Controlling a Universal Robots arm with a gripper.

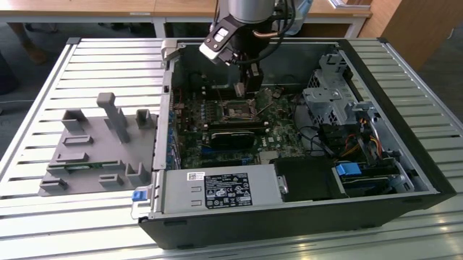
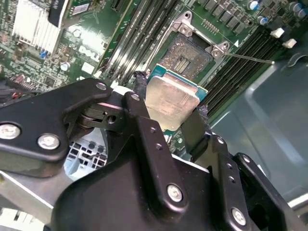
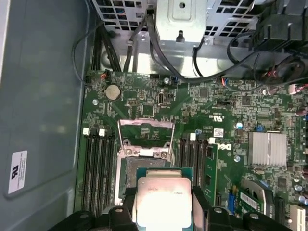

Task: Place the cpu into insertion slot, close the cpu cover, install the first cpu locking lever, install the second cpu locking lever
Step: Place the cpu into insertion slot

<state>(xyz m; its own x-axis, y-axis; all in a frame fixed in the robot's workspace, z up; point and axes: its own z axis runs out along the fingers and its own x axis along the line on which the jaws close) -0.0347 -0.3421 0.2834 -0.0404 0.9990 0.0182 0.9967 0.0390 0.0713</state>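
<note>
The cpu [image 2: 173, 96] is clamped in the gripper [image 2: 171, 105], gripped by two opposite edges, with its metal face shown in both wrist views. It is held in the air above the slot [image 2: 185, 54] and is not seated. In the first wrist view the cpu [image 3: 163, 197] is seen overlapping part of the slot [image 3: 127, 172]. The slot is seen bare and dark. The cover [image 3: 146, 123] is swung up open on the side of the slot away from the gripper. A thin lever [image 2: 250, 58] is seen sticking out from one slot corner. Long black memory slots [image 3: 96, 168] are set on both sides of the slot on the green board [image 3: 226, 110]. A finned heatsink [image 3: 267, 148] is seen well apart on the board. In the exterior view the gripper [image 1: 246, 89] is hung inside the open case [image 1: 289, 222], just above the slot [image 1: 239, 110]. The case is laid on a slatted table [image 1: 108, 59]. A grey fixture [image 1: 94, 151] is set at the exterior view's left of it. A labelled power supply [image 1: 217, 190] is seen at the case's near edge.
</note>
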